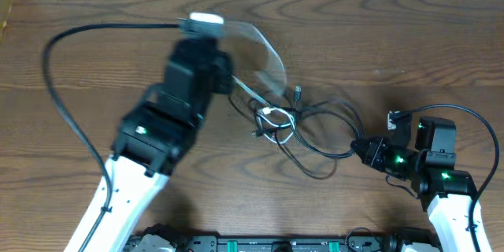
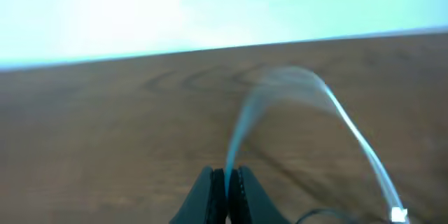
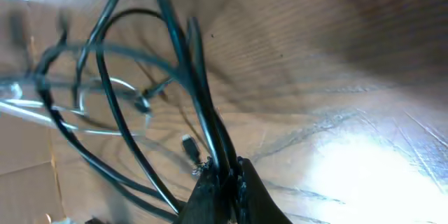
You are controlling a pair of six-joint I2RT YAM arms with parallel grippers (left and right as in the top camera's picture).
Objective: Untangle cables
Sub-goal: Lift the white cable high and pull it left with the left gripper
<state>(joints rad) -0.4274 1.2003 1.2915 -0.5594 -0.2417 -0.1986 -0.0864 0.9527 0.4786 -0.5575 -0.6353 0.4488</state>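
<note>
Now, left gripper [image 2: 226, 189]: clenched on the white cable [image 2: 240, 129], which rises in an arc.
Right gripper [image 3: 225, 178]: pinching the black cables [image 3: 201, 105].
Tangle [image 1: 277, 120]: held up in the air mid-table [image 1: 394, 47], between both arms.

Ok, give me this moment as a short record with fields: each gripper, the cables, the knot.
left gripper: shut on the white cable, which arcs above the table
right gripper: shut on black cables, right of the tangle
tangle: black and white loops knotted mid-table, between the arms
</note>
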